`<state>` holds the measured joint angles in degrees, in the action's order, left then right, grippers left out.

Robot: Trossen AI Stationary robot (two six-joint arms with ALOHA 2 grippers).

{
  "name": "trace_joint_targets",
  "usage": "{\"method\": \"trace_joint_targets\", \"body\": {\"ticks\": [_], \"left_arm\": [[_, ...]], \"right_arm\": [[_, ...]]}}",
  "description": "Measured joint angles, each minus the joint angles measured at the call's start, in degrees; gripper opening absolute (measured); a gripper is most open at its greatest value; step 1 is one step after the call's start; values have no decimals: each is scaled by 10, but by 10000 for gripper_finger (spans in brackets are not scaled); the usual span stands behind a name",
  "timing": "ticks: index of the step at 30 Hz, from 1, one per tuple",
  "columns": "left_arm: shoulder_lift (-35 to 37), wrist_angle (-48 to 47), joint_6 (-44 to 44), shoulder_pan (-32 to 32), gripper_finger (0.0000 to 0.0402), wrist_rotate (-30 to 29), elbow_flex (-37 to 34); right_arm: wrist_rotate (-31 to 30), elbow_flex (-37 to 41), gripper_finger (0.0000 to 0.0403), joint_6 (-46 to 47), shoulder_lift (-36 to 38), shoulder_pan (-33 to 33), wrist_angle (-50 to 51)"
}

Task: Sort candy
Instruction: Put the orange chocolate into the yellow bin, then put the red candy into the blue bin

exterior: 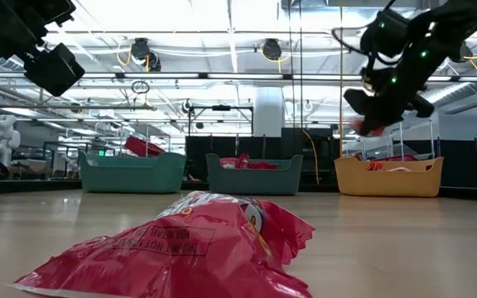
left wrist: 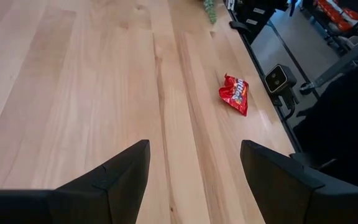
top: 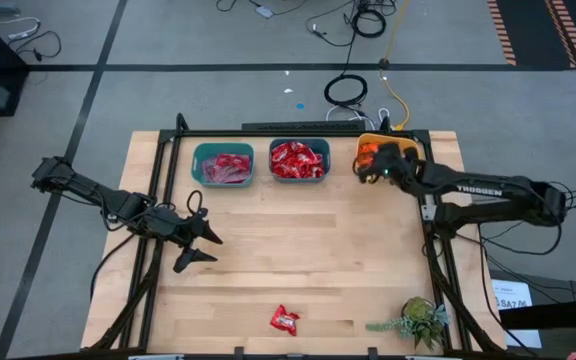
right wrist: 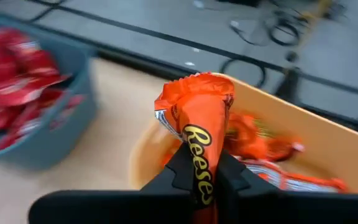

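Observation:
One orange wrapped candy (right wrist: 197, 118) sits in my right gripper (right wrist: 201, 171), which hovers above the yellow bin (top: 400, 143) at the table's far right. The same gripper (exterior: 373, 114) shows raised over that bin (exterior: 387, 177) in the low view. A single red wrapped candy (top: 284, 319) lies flat on the table near its near edge, also seen as a red candy (left wrist: 235, 94) ahead of my left gripper (left wrist: 194, 162). My left gripper (top: 208, 250) is open over the table's left side, touching nothing. My right gripper pinches the orange candy between its two fingers, at the wrapper's middle (right wrist: 199, 142). The crimped end (right wrist: 194, 87) sticks out beyond the fingertips. The candy is lifted clear, above the orange candies in the yellow bin.
Two teal bins (top: 223, 165) (top: 299, 161) stand at the far edge, both holding red candies. The yellow bin holds orange candies (right wrist: 260, 146). A small plant (top: 418, 322) stands at the near right corner. Bare wood lies across the table's middle (top: 308, 240).

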<state>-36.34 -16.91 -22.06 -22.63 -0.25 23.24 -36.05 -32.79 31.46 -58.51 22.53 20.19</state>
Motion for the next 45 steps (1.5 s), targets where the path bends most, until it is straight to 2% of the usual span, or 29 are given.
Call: {"method": "trace_joint_targets", "body": {"ticks": [4, 10, 16, 21, 26, 35, 45], "left_arm": [[0, 0, 0, 0, 261, 0, 0], [0, 0, 0, 0, 261, 0, 0], [0, 0, 0, 0, 261, 0, 0], [0, 0, -1, 0, 261, 0, 0], [0, 0, -1, 0, 261, 0, 0], [0, 0, 0, 0, 261, 0, 0], [0, 0, 0, 0, 261, 0, 0]], "right_arm": [[0, 0, 33, 8, -2, 53, 14], [2, 0, 100, 9, -2, 105, 14], [2, 0, 163, 9, -2, 131, 15], [3, 0, 195, 5, -2, 133, 15], [3, 0, 207, 5, -2, 133, 15], [5, 0, 207, 5, -2, 132, 15], [174, -1, 206, -82, -1, 111, -24]]}}
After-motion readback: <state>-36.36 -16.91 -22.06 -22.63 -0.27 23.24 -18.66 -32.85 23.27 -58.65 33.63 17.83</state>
